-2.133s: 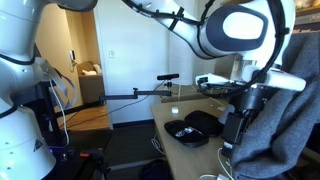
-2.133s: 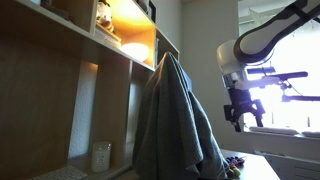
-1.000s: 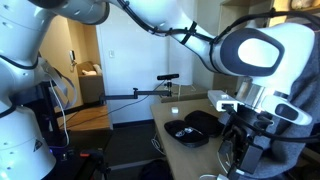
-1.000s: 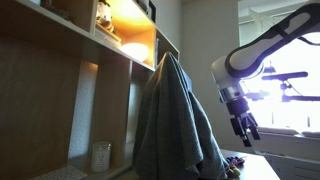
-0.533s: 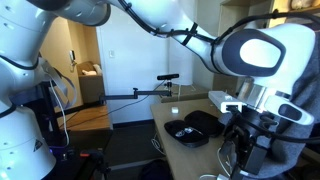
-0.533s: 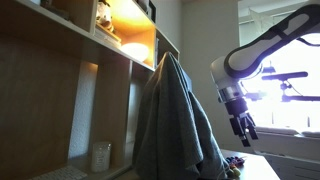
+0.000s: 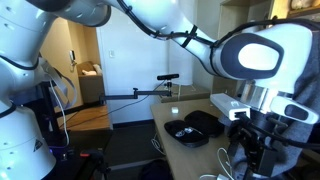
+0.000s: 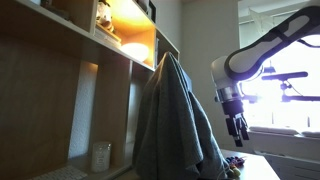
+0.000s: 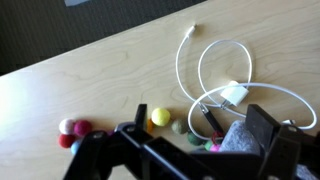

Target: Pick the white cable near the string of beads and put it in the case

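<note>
The white cable [image 9: 222, 72] lies in loose loops on the wooden table, its white plug [image 9: 232, 95] near the middle of them. The string of beads [image 9: 160, 117] runs along the table just below it, with yellow, green, pink and red beads. My gripper [image 9: 200, 142] hovers open above the beads and the cable's lower loop, its dark fingers [image 9: 268, 128] standing on either side, and nothing is held. In an exterior view the black case [image 7: 195, 127] lies open on the table, left of the gripper [image 7: 250, 150]. In an exterior view the gripper [image 8: 238, 128] hangs above the beads [image 8: 235, 163].
A large grey cloth [image 8: 175, 120] hangs beside the shelves and reaches the table by the beads; it shows as a grey bulk [image 7: 300, 140] behind the gripper. A fold of it [image 9: 240, 142] lies between the fingers. The table edge [image 7: 160, 125] is left of the case.
The arm has shifted slightly and come a little lower over the cable and beads. The jaws have stayed open.
</note>
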Controlling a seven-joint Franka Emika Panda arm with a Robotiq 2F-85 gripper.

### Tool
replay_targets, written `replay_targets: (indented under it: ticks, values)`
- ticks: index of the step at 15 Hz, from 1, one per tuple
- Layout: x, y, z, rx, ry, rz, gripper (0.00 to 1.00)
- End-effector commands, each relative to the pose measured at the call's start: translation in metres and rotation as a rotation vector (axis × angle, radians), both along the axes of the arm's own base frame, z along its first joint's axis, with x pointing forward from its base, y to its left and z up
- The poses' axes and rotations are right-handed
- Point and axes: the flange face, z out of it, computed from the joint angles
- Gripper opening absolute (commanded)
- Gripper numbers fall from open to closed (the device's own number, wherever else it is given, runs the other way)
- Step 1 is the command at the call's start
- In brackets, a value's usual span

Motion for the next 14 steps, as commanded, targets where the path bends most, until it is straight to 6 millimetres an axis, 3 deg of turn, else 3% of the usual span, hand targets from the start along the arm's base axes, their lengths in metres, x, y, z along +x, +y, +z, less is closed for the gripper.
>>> replay_targets:
  ticks: [1,14]
  values:
    - [0.003,-0.003,-0.005,0.024,-0.061,0.083,1.00]
    - [0.006,-0.006,-0.017,0.014,-0.050,0.071,1.00]
